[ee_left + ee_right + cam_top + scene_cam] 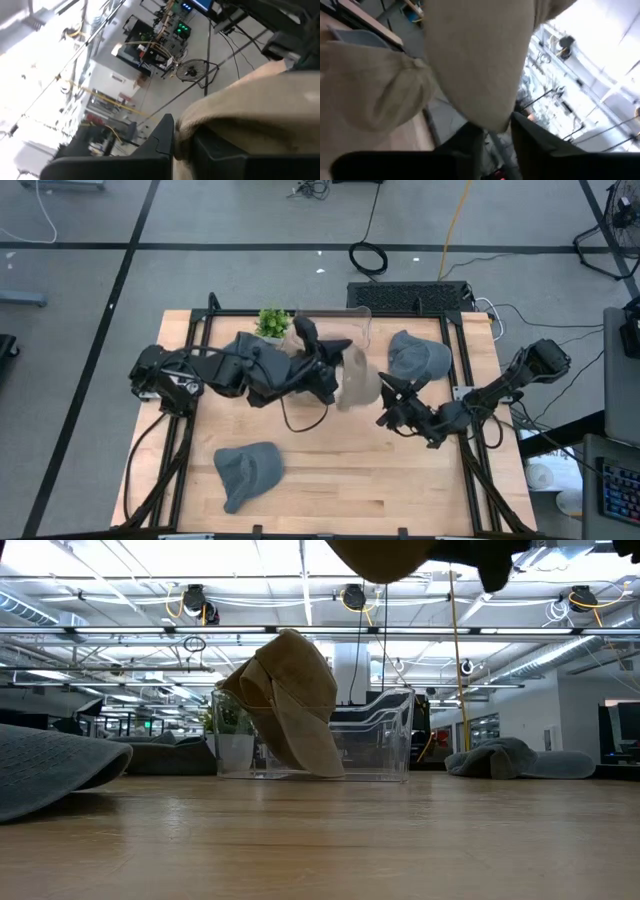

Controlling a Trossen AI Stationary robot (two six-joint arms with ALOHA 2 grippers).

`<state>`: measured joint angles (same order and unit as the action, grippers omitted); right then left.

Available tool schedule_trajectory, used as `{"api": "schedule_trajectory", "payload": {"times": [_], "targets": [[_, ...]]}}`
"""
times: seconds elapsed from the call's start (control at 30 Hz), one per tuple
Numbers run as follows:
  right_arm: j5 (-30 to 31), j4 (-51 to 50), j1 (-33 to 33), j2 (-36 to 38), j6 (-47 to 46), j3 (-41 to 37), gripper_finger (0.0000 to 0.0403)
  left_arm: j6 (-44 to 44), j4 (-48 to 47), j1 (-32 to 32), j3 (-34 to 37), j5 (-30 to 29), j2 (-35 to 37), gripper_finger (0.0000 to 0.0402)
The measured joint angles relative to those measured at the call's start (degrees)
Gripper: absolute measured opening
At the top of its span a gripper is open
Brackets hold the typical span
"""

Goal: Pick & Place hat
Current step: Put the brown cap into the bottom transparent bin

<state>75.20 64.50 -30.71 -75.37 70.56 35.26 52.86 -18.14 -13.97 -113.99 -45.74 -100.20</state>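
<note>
Our left gripper [335,370] has its jaws clamped on the tan hat [357,378], held aloft at table centre; the right gripper [388,402], at its four o'clock, opens beside the brim. The clear bin [370,740] at twelve o'clock awaits; three grey hats remain.

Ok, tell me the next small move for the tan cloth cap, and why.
Probably carry the tan cloth cap toward the clear plastic bin: the left end effector is shut on it, it hangs above the wooden table, and the bin stands close by.
</note>
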Motion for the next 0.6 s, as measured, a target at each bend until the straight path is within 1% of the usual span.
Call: {"api": "schedule_trajectory", "payload": {"times": [0.1, 0.17, 0.27, 0.33, 0.43, 0.5, 0.6], "targets": [[3.5, -3.0, -2.2, 0.1, -4.4, -0.3, 0.0129, 3.9, 0.0, 1.4, 0.0, 2.4, 0.0, 0.0024], [5.7, -4.2, -3.5, 0.1, -5.6, -0.9, 0.0148, 5.4, 0.0, 2.5, 0.0, 4.0, 0.0, 0.0024], [6.3, -4.1, -5.1, 0.1, -7.7, -2.0, 0.0168, 7.2, -0.6, 4.2, 0.0, 8.0, 0.0, 0.0024], [8.3, -4.0, -5.9, 0.1, -9.7, -2.7, 0.0176, 8.2, -1.7, 5.2, 0.0, 10.9, 0.0, 0.0024], [10.3, -3.9, -6.2, 0.1, -13.8, -3.8, 0.0181, 7.2, -4.2, 6.5, 0.0, 13.4, 0.0, 0.0024], [10.6, -3.9, -6.2, 0.1, -16.9, -4.6, 0.0182, 5.7, -6.7, 7.4, 0.0, 14.9, 0.0, 0.0024], [10.5, -3.9, -6.2, 0.1, -21.4, -5.9, 0.0182, 2.8, -11.0, 8.1, 0.0, 15.4, 0.0, 0.0024]]}}
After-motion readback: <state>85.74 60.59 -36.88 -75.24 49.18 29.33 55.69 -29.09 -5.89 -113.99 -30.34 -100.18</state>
